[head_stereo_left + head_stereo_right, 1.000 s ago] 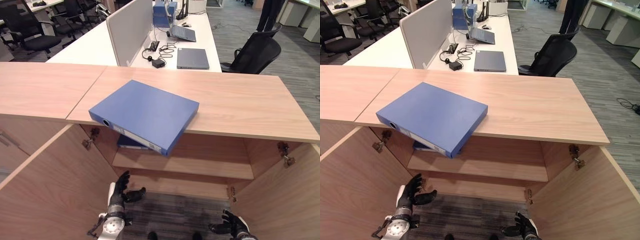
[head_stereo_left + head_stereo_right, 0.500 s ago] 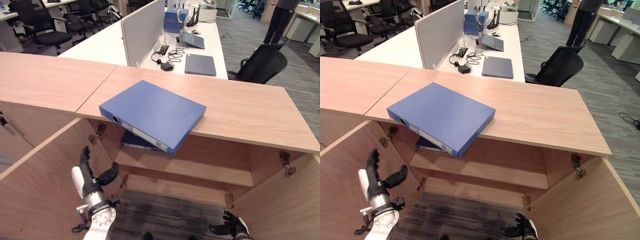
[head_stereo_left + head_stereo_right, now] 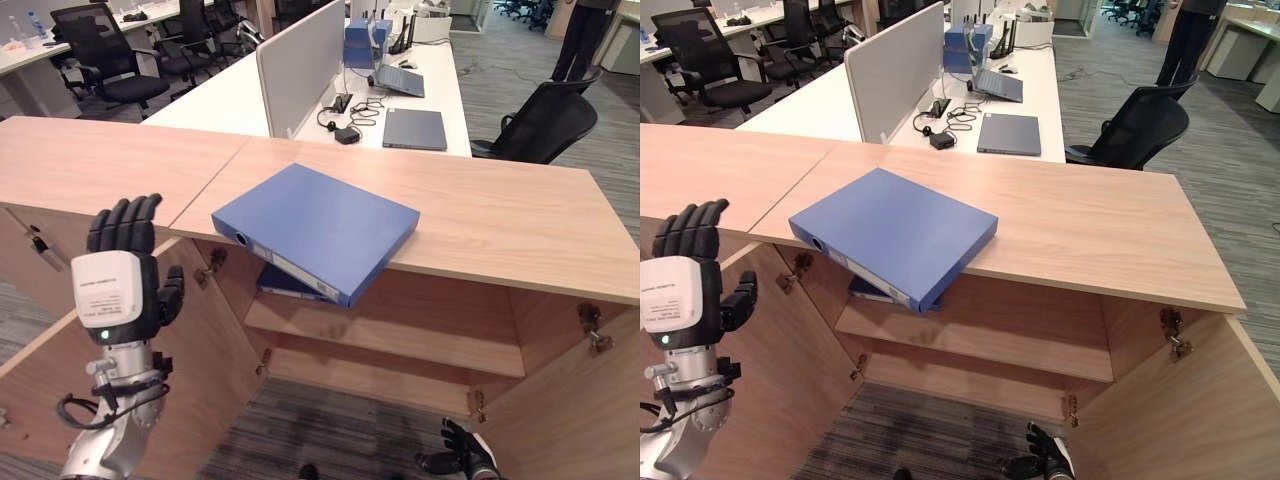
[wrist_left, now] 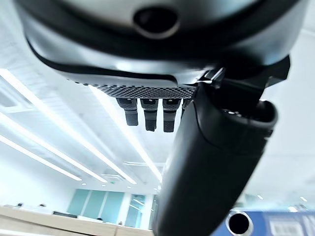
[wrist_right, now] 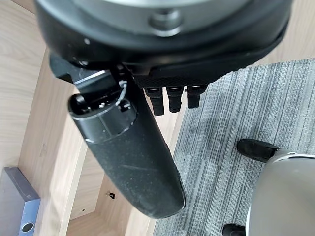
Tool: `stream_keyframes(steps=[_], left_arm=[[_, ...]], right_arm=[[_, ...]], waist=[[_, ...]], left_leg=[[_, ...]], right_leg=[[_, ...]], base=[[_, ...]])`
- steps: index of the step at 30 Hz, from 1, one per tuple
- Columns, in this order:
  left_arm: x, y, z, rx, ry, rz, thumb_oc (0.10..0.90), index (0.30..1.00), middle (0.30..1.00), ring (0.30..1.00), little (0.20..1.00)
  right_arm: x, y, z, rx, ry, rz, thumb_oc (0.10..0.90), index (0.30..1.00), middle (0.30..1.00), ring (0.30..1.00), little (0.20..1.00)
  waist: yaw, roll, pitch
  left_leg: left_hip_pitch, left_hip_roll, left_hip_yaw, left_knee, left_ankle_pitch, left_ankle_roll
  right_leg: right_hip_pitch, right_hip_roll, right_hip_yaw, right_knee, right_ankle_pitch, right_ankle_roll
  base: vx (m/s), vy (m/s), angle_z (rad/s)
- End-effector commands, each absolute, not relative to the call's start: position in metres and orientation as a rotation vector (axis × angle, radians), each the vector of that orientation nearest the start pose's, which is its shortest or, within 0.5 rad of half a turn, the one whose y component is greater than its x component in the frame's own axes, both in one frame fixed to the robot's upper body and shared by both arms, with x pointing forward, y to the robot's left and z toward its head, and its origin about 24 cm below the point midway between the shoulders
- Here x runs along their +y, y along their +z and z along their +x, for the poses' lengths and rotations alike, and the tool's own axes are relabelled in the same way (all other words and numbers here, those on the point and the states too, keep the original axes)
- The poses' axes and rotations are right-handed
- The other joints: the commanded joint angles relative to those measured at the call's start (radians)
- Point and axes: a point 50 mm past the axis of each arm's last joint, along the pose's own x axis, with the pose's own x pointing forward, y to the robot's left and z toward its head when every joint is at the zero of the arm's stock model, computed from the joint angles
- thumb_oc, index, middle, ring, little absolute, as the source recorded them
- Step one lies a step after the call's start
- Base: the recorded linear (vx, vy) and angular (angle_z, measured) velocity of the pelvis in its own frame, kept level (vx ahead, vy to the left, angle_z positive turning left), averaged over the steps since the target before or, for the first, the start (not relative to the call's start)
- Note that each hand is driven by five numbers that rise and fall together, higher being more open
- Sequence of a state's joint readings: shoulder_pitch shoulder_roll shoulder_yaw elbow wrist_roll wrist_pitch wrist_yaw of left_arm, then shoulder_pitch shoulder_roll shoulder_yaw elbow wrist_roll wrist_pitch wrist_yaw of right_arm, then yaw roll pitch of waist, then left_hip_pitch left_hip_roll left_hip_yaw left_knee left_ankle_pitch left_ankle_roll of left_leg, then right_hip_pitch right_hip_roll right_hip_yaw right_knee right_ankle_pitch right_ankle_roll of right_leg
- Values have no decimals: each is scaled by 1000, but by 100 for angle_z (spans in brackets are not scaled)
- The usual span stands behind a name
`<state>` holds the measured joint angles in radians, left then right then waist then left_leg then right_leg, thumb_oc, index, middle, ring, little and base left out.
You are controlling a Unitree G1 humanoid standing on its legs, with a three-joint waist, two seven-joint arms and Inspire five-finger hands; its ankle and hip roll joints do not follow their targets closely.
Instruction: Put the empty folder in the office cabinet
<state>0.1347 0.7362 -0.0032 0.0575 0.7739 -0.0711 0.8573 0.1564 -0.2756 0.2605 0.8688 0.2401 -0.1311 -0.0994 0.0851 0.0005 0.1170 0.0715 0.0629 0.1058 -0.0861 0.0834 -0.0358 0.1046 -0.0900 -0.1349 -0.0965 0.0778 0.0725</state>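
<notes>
The blue folder (image 3: 318,228) lies flat on the cabinet's wooden surface (image 3: 500,215), one corner jutting past the front edge above the open cabinet (image 3: 385,335). The head views show the left hand (image 3: 122,280) raised, fingers straight, holding nothing. The right wrist view shows a second folder (image 5: 20,206) on a shelf inside. The right hand (image 3: 462,462) hangs low, fingers relaxed. 1 second ago the left hand was below the cabinet top.
</notes>
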Motion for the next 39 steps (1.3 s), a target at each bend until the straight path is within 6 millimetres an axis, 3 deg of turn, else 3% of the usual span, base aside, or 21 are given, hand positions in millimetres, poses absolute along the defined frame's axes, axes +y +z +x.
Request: stream_keyframes(steps=[1, 6, 14, 19, 27, 39], left_arm=[[284, 162, 234, -821, 622, 1528, 800, 900, 900, 900, 900], [279, 162, 238, -827, 481, 1563, 800, 900, 900, 900, 900], [277, 159, 241, -804, 399, 1559, 800, 900, 900, 900, 900], [266, 166, 248, -850, 329, 1557, 800, 900, 900, 900, 900], [249, 162, 258, -872, 235, 1528, 800, 900, 900, 900, 900], [238, 164, 268, -888, 136, 1582, 800, 900, 900, 900, 900]], right_arm=[[-225, -112, 157, 680, -74, -188, 800, 900, 900, 900, 900], [-230, -110, 159, 670, -78, -202, 800, 900, 900, 900, 900], [-234, -108, 161, 663, -96, -206, 800, 900, 900, 900, 900], [-232, -109, 161, 667, -101, -195, 800, 900, 900, 900, 900], [-226, -110, 164, 667, -88, -185, 800, 900, 900, 900, 900], [-226, -118, 153, 715, -133, -125, 800, 900, 900, 900, 900]], waist=[[-9, -8, 5], [-20, 7, 6], [-28, 17, 11], [-43, 22, 6], [-58, 28, 5], [-82, 36, 0]], left_leg=[[44, 68, -72, -1, -105, -86], [45, 71, -73, -1, -114, -90], [37, 72, -68, -1, -111, -92], [41, 70, -65, -1, -115, -92], [50, 66, -56, -1, -123, -89], [65, 59, -38, -1, -133, -86]], right_leg=[[84, -19, 39, 16, -166, 68], [83, -17, 40, 14, -178, 70], [72, -17, 44, 15, -176, 72], [75, -20, 46, 15, -179, 71], [76, -26, 53, 14, -178, 73], [77, -34, 68, 14, -174, 78]], base=[[46, 3, -1], [8, 0, 0], [0, 0, 0], [0, 0, 0], [3, 7, -2], [2, 7, -3]])
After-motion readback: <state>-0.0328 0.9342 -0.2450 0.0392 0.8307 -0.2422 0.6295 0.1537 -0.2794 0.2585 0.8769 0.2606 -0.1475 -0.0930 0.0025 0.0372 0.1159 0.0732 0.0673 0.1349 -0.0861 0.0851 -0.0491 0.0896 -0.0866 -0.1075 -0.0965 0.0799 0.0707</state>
